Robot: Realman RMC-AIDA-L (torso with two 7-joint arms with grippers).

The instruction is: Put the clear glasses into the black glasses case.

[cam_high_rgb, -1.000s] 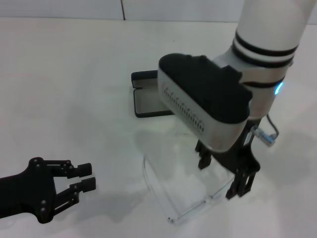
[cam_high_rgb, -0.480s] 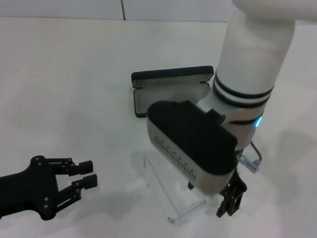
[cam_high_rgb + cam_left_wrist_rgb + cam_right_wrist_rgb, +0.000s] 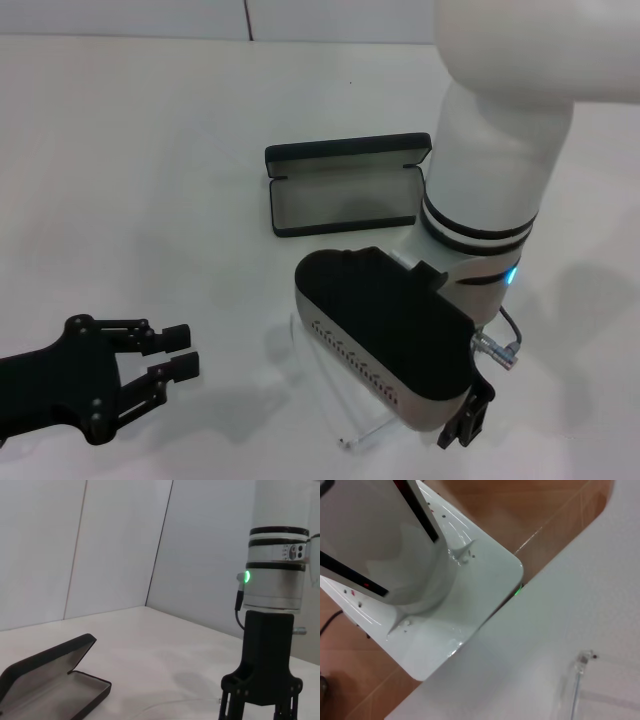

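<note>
R gripper (image 3: 462, 425) has come down and toward me over the last sec, now low at the near end of the clear glasses (image 3: 330, 390). The jaws are spread, not pinching the frame. My read: grasp approach, nothing lifted yet. Glasses lie on the desk (image 3: 150, 150), one temple arm poking out by the near edge. Black glasses case (image 3: 345, 190) sits open farther back, well apart. R forearm stands near vertical. L gripper (image 3: 165, 365) idles low at near left, jaws slightly open.
</note>
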